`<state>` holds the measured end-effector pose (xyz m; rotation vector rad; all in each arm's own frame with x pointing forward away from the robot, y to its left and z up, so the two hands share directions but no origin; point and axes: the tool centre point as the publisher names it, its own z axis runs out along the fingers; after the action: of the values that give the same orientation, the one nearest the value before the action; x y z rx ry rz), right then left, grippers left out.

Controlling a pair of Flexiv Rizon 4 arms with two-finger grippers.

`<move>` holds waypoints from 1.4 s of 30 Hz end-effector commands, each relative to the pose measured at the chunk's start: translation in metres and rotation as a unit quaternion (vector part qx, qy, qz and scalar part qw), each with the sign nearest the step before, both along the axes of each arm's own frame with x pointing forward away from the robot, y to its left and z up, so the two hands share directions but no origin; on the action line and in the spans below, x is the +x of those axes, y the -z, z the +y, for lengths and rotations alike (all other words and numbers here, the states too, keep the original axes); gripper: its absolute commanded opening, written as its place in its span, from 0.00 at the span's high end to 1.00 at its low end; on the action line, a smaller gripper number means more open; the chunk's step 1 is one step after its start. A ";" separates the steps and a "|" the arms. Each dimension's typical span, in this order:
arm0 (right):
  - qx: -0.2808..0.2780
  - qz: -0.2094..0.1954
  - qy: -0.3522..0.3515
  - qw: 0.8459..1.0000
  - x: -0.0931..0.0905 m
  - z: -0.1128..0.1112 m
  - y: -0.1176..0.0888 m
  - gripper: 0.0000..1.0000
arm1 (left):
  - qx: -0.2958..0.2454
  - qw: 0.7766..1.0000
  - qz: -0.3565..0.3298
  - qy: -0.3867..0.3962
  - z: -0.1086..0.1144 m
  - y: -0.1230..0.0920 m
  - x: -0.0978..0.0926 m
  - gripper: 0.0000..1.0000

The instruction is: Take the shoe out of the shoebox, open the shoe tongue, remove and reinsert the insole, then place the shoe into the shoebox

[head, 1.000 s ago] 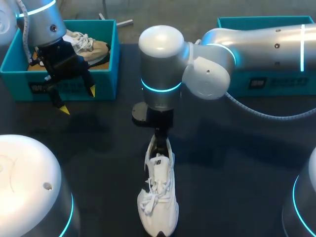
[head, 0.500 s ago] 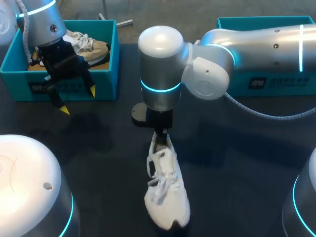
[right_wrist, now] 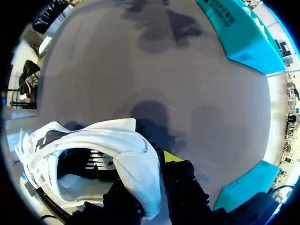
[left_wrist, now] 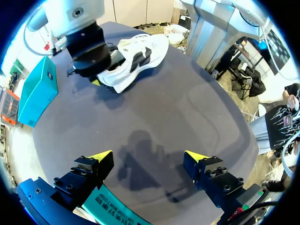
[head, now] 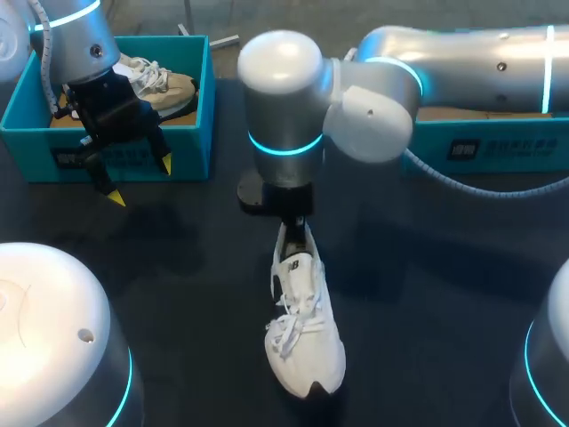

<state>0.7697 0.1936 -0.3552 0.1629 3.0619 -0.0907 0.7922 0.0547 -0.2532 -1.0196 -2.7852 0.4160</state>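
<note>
A white lace-up shoe (head: 307, 334) hangs just above the dark table in the head view, toe toward the front edge. My right gripper (head: 293, 229) stands over its heel. In the right wrist view the right gripper (right_wrist: 146, 171) is shut on the shoe's heel wall (right_wrist: 136, 164), one finger inside the opening and one outside. The teal shoebox (head: 133, 151) stands at the back left. My left gripper (head: 140, 182) hangs open in front of it with nothing between its fingers. In the left wrist view the left gripper (left_wrist: 149, 157) is open above bare table, far from the shoe (left_wrist: 138, 54).
A beige shoe (head: 156, 80) lies inside the left shoebox. A second teal box (head: 484, 147) stands at the back right under my right arm. In the left wrist view that box (left_wrist: 37, 91) lies beyond my right gripper (left_wrist: 89, 44).
My right gripper has closed on the heel. The shoe has shifted slightly back and its toe has swung to the right. My left arm has not moved.
</note>
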 end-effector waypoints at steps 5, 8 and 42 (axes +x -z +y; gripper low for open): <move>-0.004 -0.021 -0.012 1.000 0.020 -0.034 -0.072 1.00 | 0.001 1.000 -0.001 0.000 0.000 0.000 -0.001 0.00; -0.010 -0.033 -0.013 0.999 0.027 -0.044 -0.095 1.00 | 0.001 1.000 -0.001 0.000 0.000 0.000 -0.001 0.00; -0.034 -0.075 -0.008 0.997 0.088 -0.087 -0.154 1.00 | 0.001 1.000 -0.001 0.000 0.000 0.000 -0.001 0.00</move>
<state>0.8493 0.1165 -0.2133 0.1488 2.8991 -0.1964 0.7922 0.0547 -0.2532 -1.0197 -2.7851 0.4161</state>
